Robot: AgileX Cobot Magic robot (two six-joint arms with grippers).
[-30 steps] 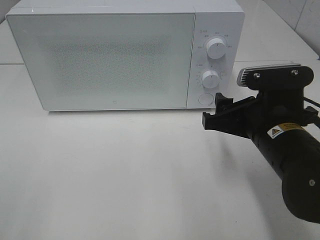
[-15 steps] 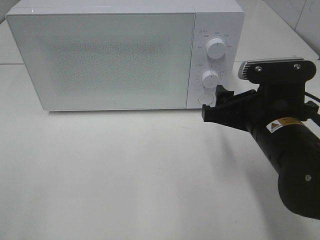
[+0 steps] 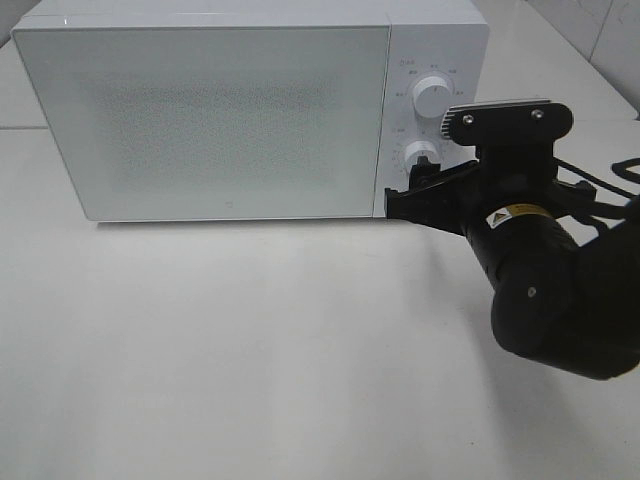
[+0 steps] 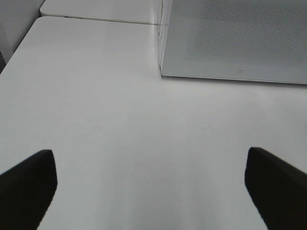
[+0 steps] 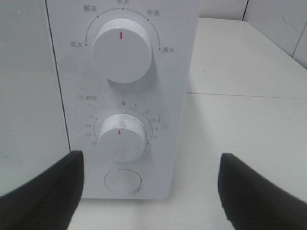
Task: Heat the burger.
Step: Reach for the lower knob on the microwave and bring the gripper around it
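Burger not in view anywhere. The microwave door is shut, and its speckled, frosted pane hides the cavity, so we cannot tell whether it sits inside.

Right end effector is spread wide and holds nothing. It is close before the control panel, level with the timer dial, round flush button just below. Timer mark reads zero.

Our judgement: centre squarely on one control before closing or pushing, since the smooth white plastic knob may slip.

Left end effector is likewise wide and empty, over the matte white counter.

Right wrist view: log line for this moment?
right jaws open, before white box microwave control panel | round white button between them | white front door shut | burger unseen | left jaws open
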